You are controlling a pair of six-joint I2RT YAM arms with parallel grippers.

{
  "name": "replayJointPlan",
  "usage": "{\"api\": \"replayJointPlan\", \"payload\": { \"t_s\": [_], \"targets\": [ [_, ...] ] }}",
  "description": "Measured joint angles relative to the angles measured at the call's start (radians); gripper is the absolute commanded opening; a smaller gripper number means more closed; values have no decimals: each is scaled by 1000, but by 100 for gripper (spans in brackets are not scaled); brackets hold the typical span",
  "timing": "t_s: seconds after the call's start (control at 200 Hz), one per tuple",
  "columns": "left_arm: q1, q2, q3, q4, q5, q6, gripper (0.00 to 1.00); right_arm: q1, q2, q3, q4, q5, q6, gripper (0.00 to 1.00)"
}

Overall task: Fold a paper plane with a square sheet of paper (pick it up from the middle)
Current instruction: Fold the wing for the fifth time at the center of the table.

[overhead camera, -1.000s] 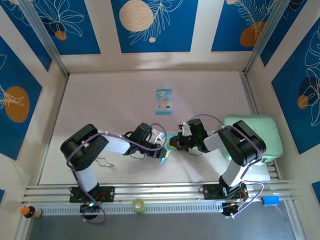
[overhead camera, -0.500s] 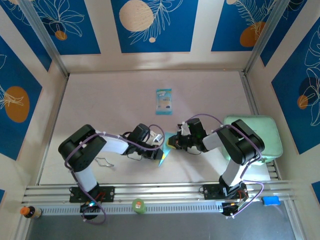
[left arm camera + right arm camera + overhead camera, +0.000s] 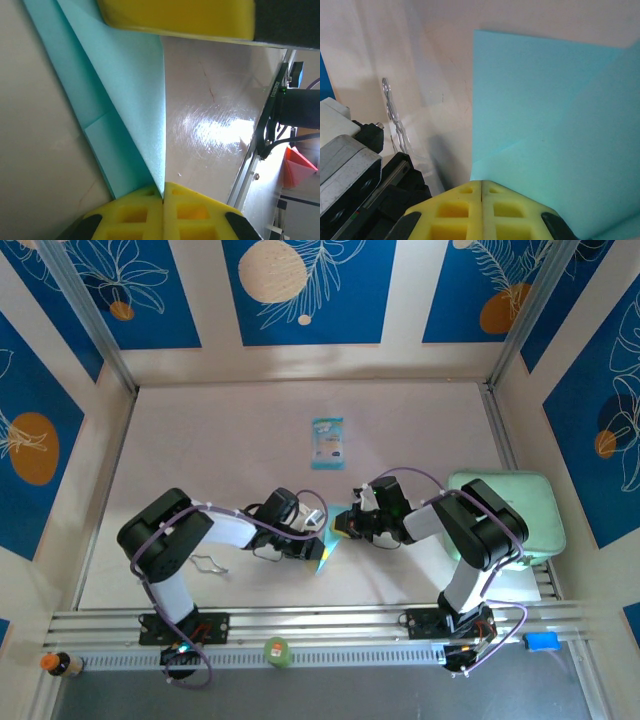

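Cyan and partly creased, the sheet of paper (image 3: 131, 85) is held between the two arms, near the front middle of the table (image 3: 220, 450). The left gripper (image 3: 163, 195) is pinched tight on one edge, and the right gripper (image 3: 481, 187) is clamped on another.

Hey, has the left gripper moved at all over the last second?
Yes, slightly. In the top view the left gripper, shut on the light-blue paper, has slid left and toward the near edge, away from the teal-and-white packet.
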Motion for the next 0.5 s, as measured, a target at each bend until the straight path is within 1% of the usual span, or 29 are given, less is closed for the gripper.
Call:
{"api": "replayJointPlan", "payload": {
  "t_s": [0.04,0.105,0.2,0.255,0.32,0.375,0.45,0.5],
  "targets": [
    [0,0,0,-1,0,0,7,0,0,0,0,0,0,1],
    [0,0,0,-2,0,0,12,0,0,0,0,2,3,1],
    [0,-11,-3,-8,-1,3,15,1,0,0,0,2,3,1],
    [0,-21,-9,-18,-2,3,14,2,0,0,0,3,3,1],
    [0,-29,-18,-30,-3,6,6,2,0,0,0,3,3,1],
    [0,-30,-24,-32,-8,5,3,2,0,0,0,4,6,1],
    [0,-33,-26,-31,-10,3,3,5,0,0,1,9,7,1],
    [0,-34,-29,-30,-11,3,5,6,0,0,1,11,7,1]
  ]
}}
